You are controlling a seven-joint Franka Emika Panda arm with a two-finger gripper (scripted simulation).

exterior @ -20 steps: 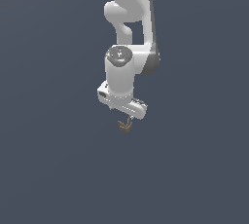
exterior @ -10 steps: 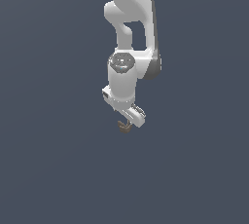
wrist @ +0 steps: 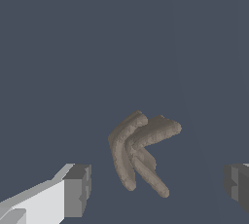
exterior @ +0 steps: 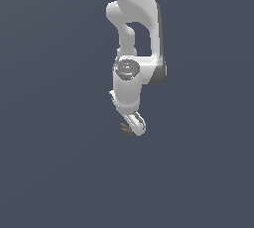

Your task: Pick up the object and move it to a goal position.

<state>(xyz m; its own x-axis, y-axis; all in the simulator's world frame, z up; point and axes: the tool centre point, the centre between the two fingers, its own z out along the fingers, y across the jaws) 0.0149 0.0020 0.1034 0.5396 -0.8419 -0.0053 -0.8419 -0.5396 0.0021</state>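
Observation:
The object (wrist: 141, 152) is a small dark brown forked thing with pronged tips. In the wrist view it lies between my two grey fingertips (wrist: 78, 189), with a gap on each side and neither pad touching it. The gripper (wrist: 155, 189) is open. In the exterior view the white arm hangs down the middle, and the gripper (exterior: 132, 128) points down with the object (exterior: 125, 129) as a tiny brown speck at its tip, on the exterior view's left. The fingers are mostly hidden behind the hand there.
A plain dark blue-grey surface (exterior: 59, 172) fills both views. No other objects, edges or goal marker show.
The hand has turned about its vertical axis, from broadside to nearly edge-on in the exterior view. The object has stayed at the same spot by the gripper's tip.

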